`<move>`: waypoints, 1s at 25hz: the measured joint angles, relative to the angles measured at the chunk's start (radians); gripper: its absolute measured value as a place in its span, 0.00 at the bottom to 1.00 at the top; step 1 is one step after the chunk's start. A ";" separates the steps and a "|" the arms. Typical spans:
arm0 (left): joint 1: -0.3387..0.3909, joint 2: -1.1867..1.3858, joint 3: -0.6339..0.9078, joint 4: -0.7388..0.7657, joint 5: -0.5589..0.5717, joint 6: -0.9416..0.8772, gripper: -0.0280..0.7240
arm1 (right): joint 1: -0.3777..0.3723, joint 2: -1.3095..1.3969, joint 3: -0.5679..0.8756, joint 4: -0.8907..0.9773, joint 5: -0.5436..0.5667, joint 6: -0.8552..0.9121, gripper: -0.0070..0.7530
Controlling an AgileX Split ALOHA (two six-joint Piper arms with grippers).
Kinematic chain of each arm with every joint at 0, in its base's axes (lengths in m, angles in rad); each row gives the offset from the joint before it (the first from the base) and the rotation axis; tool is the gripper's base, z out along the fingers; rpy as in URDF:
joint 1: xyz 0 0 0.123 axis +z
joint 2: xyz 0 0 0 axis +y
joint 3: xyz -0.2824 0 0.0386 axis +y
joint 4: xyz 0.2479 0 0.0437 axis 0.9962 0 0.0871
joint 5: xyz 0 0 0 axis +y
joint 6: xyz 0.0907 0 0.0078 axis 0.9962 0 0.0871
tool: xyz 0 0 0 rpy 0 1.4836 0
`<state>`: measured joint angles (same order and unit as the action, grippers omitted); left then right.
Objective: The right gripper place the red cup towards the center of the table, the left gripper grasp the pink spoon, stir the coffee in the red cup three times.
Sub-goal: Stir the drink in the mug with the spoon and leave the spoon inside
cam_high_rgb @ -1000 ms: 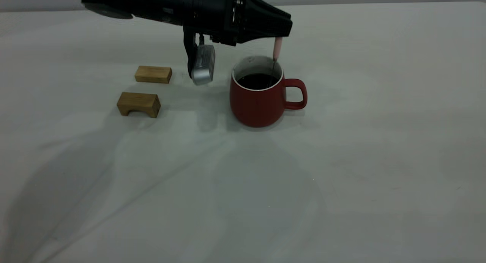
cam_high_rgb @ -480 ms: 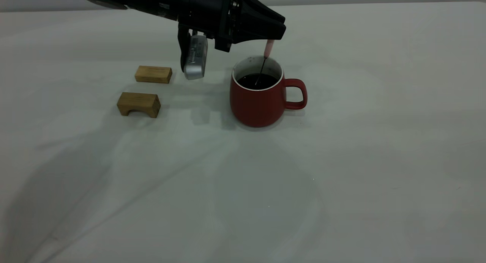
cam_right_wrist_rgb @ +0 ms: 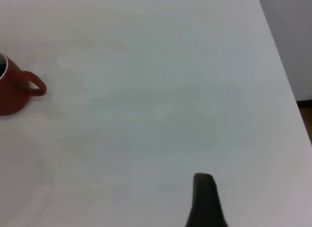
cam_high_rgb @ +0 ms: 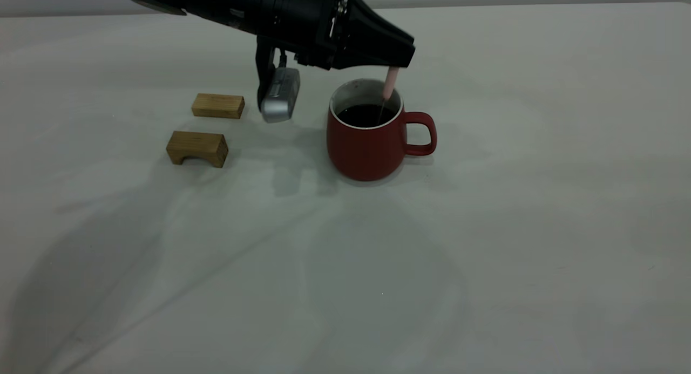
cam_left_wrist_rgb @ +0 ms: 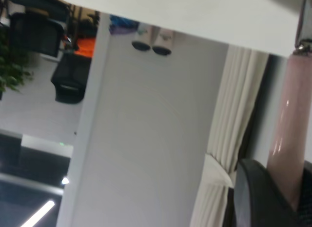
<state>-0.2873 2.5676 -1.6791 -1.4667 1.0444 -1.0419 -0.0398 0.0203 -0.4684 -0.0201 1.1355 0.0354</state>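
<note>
Standing by the table (cam_high_rgb: pixel 540 228), the first thing I notice is how much is out of sight; the left gripper (cam_high_rgb: pixel 400 61) ends in a black cone and its fingertips are tucked underneath, so from outside you only see the pink spoon (cam_high_rgb: pixel 391 82) poking down out of it; the left wrist view settles it, dark fingers (cam_left_wrist_rgb: pixel 253 197) clamped tight round the pale pink handle right up close, with the metal neck cut off at the frame edge; the spoon's bowl is hidden down in the coffee (cam_high_rgb: pixel 366 115), only a thin grey neck shows above the surface; the right gripper (cam_right_wrist_rgb: pixel 207 200) is just one dark finger at the edge of its own view, well away from the cup, and I honestly can't tell whether it's open or closed.

The red cup (cam_high_rgb: pixel 370 142) sits upright roughly mid-table, rounded dark red with a thin white rim and white inside, loop handle pointing right; the coffee looks nearly black; two wooden blocks (cam_high_rgb: pixel 218 105) lie off to its left, well apart from it.
</note>
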 joint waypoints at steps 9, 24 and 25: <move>0.029 -0.003 0.000 -0.005 -0.013 0.194 0.27 | 0.000 0.000 0.000 0.000 0.000 0.000 0.79; 0.017 0.005 -0.001 0.049 0.048 0.055 0.27 | 0.000 0.000 0.000 0.000 0.000 0.000 0.79; 0.020 -0.002 -0.001 0.070 0.035 0.065 0.27 | 0.000 0.000 0.000 0.000 0.000 0.000 0.79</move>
<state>-0.2675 2.5652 -1.6802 -1.3970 1.0793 -0.9765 -0.0398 0.0203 -0.4684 -0.0201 1.1355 0.0354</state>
